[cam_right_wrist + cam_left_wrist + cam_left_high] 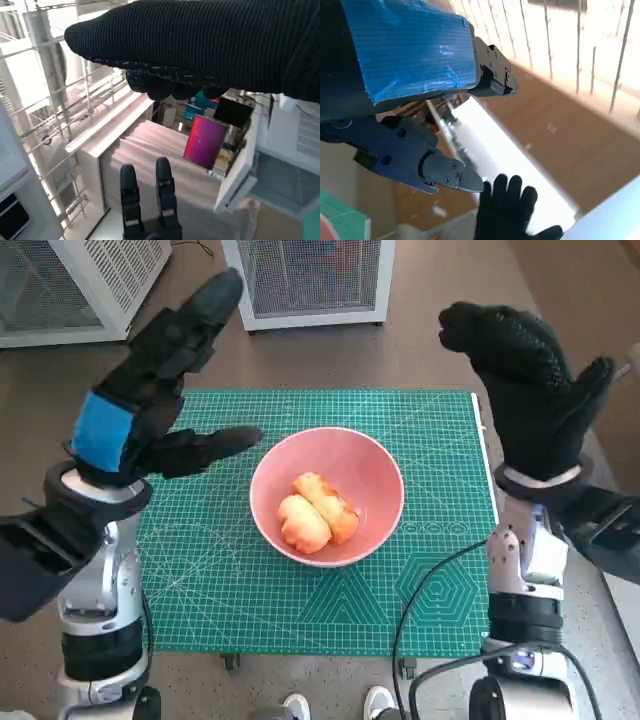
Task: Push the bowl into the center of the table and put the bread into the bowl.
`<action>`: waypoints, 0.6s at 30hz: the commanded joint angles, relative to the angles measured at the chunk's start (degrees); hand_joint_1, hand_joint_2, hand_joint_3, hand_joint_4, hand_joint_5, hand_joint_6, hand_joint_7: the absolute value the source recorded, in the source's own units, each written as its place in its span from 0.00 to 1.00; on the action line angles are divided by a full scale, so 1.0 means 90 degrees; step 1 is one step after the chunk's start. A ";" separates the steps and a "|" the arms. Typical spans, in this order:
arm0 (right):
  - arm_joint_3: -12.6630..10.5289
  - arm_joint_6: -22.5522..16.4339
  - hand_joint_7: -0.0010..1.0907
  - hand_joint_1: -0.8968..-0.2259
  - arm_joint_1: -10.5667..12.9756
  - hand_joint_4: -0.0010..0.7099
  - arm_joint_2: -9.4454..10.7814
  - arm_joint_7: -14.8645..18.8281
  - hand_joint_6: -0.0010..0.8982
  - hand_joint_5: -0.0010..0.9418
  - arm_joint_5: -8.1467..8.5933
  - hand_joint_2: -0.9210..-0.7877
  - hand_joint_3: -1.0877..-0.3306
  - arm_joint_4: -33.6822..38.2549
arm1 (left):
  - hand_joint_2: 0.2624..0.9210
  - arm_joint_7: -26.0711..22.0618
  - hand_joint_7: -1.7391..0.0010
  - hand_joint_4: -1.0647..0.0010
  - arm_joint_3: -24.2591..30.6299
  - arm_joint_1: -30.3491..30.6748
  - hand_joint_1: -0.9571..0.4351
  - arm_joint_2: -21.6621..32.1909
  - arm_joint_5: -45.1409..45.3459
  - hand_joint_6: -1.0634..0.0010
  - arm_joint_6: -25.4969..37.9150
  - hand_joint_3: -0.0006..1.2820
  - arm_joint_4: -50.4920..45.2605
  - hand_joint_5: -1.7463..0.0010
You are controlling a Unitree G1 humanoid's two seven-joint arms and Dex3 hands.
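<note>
A pink bowl (327, 495) sits near the middle of the green cutting mat (250, 590). Two pieces of orange-yellow bread (315, 512) lie inside it. My left hand (160, 390), black with blue tape, is raised above the mat's left side, fingers spread and holding nothing. My right hand (530, 380) in the black glove is lifted above the mat's right edge, fingers apart and empty. The left wrist view catches the gloved right hand (507, 210) and a corner of the mat (340, 220). In the right wrist view the left hand's fingers (145, 200) show.
White wire-mesh cabinets (310, 275) stand on the floor beyond the table's far edge, another (70, 280) at the far left. A black cable (430, 590) crosses the mat's near right corner. Shoe tips (335, 705) show below the table's front edge.
</note>
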 commanded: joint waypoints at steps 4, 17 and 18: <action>-0.0029 -0.0020 0.02 0.40 -0.0206 0.39 -0.0019 0.0332 0.45 0.00 0.0261 0.00 0.57 0.0421 | 1.00 0.0211 0.96 0.76 -0.0050 0.0091 0.25 -0.0230 -0.0153 0.58 -0.0323 0.14 -0.0367 0.99; -0.0075 -0.0039 0.02 0.40 -0.0449 0.40 -0.0010 0.0500 0.47 0.01 0.0399 0.00 0.59 0.0758 | 1.00 0.0199 0.96 0.74 -0.0024 -0.0077 0.23 -0.0058 -0.0105 0.57 -0.0344 0.17 0.0037 0.99; -0.0072 -0.0033 0.02 0.40 -0.0457 0.40 -0.0009 0.0493 0.47 0.01 0.0392 0.00 0.59 0.0761 | 1.00 0.0204 0.96 0.73 -0.0022 -0.0077 0.23 -0.0047 -0.0109 0.57 -0.0319 0.17 0.0040 0.99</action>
